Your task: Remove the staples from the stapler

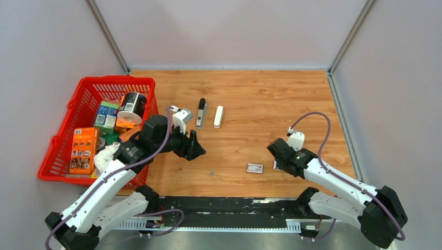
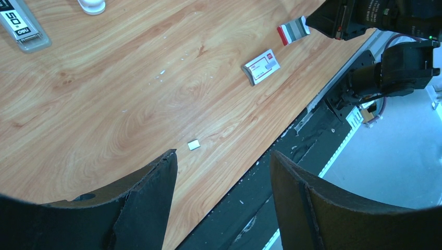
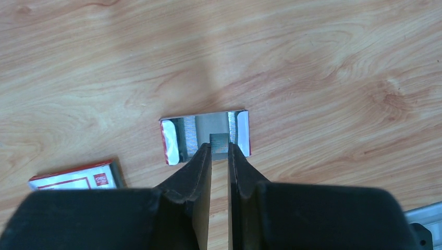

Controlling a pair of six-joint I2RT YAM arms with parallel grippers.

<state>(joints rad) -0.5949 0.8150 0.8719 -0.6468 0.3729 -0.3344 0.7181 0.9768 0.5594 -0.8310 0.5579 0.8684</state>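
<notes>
Near edge: a black rail (image 1: 224,205) carries both arm bases, one arm at each end.
Basket: a red plastic basket (image 1: 117,79) stands at the far left of the wooden table (image 1: 271,94), filled with small boxes and a round tin.
Left pincer: the left pincer (image 1: 198,148) sits just right of the basket and points right. Its fingers are spread wide and it holds nothing.
Metal bar: a grey metal bar (image 1: 201,113) with a black far tip lies flat, farther back than the left pincer and clear of it.
Stapler: the white stapler (image 1: 218,116) lies flat just right of the metal bar, side by side with it and not touching, its length running near to far. It is beyond and slightly right of the left pincer, near it but apart. It is well away from the right pincer, to that pincer's far left.
Scrap: a tiny white scrap (image 2: 193,145) lies on the wood just past the left pincer's fingertips.
Box: a small red-and-white box (image 1: 255,167) lies flat between the two pincers, closer to the right one.
Tray: a small tray (image 3: 177,138) with red-and-white ends and silvery contents sits just right of the box.
Right pincer: the right pincer (image 3: 219,148) has its fingers drawn almost together, holding a small grey block of staples above the tray. The tray rests on the wood.
</notes>
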